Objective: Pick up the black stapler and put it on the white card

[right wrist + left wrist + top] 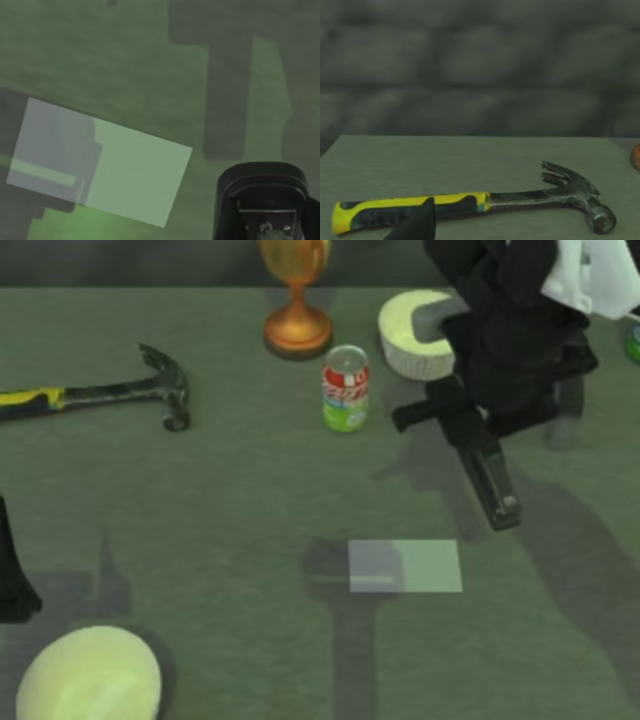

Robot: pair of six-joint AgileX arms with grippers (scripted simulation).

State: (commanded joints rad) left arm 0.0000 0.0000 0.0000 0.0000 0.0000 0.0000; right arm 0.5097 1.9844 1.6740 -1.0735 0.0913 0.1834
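Black stapler (492,477) hangs clamped in the right gripper (470,430), lifted above the table (230,510) up and to the right of the white card (405,566); the card lies flat, apart from it. Left gripper (12,580) sits parked at the table's left edge; whether its claw is open cannot be told.

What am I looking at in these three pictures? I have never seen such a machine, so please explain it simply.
This is a simulated robot with two arms at a green table. One picture looks down from above; the other two come from cameras on the wrists.

The right arm's gripper hangs above the table, carrying the black stapler. Its wrist camera shows the stapler's end close up and the white card below, where the stapler should go. The card lies flat, near the table's middle, partly in shadow.

The left arm waits at the left edge. Its camera faces a hammer.

Also on the table: a soda can, a golden cup, a white round container and a pale dome-shaped object.
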